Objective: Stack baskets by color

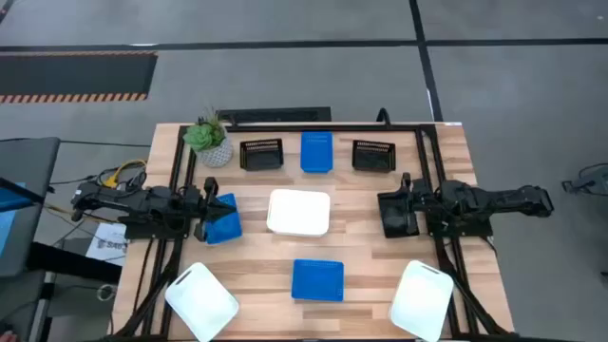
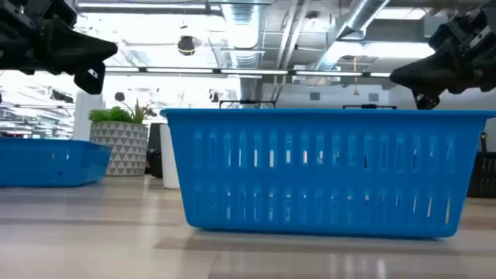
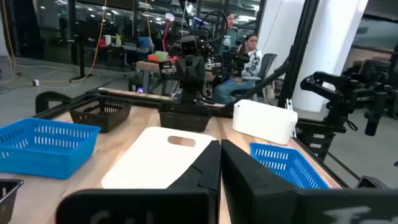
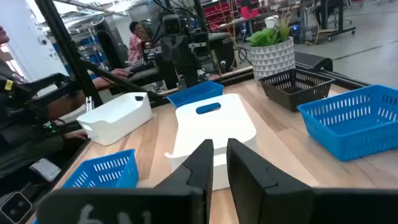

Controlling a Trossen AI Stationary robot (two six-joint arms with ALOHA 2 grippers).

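- The left gripper (image 1: 211,211) hovered at the table's left side, its fingers (image 3: 205,171) pressed together and holding nothing
- A blue basket (image 1: 223,219) sat tilted just beside that gripper's tip, on the wooden table (image 1: 361,218)
- The right gripper (image 1: 388,213) hovered at the right side, facing the centre; its fingers (image 4: 200,163) stood slightly apart with a narrow gap, nothing between them
- A white basket (image 1: 299,212) stood upright in the middle of the table, between the two grippers, its handle slot showing in both wrist views
- Along the far edge stood a black slatted basket (image 1: 261,154), a second blue basket (image 1: 316,152) and another black slatted basket (image 1: 373,155), side by side but apart
- A third blue basket (image 1: 317,279) rested near the front edge at the centre, filling most of the low view
- A second white basket (image 1: 201,302) lay at the front left corner and a third white basket (image 1: 422,299) at the front right, both turned at an angle
- No basket was stacked on another
- A potted plant (image 1: 208,139) stood at the far left corner
- People sat in the room beyond the table
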